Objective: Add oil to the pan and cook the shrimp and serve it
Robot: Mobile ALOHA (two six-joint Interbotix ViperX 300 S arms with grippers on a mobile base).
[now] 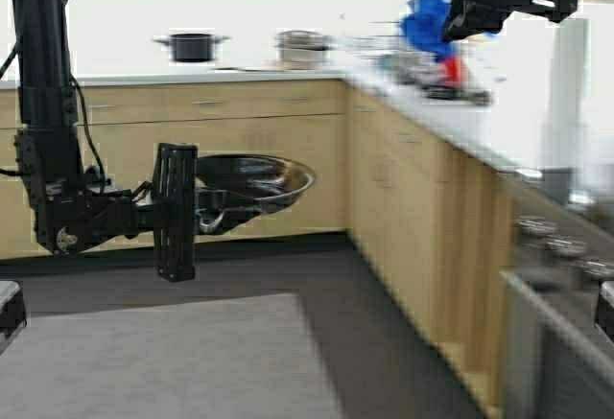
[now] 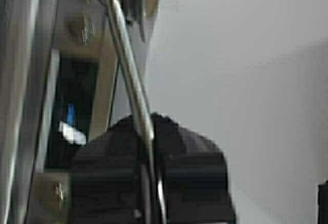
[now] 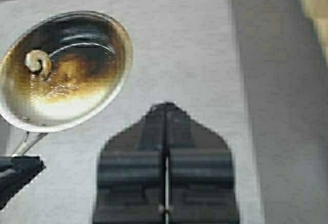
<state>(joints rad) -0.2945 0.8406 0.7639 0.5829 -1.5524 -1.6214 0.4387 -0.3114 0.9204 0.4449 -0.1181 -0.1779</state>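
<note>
My left gripper [image 1: 206, 210] holds the pan [image 1: 254, 181] level in the air over the kitchen floor. In the left wrist view it [image 2: 151, 126] is shut on the pan's thin steel handle [image 2: 130, 75]. From above, the pan [image 3: 64, 70] shows a glossy golden-brown film that looks like oil, and the small pale curled shrimp [image 3: 38, 62] lies near its rim. My right gripper [image 3: 165, 108] is shut on nothing, raised high at the upper right [image 1: 480, 11] and beside the pan, not over it.
Wooden cabinets and a white counter [image 1: 288, 76] run along the back and right. On it stand a black pot [image 1: 192, 47], steel bowls [image 1: 302, 47] and blue and red items [image 1: 430, 21]. A stove [image 1: 566, 237] is at the right, a grey rug [image 1: 163, 361] below.
</note>
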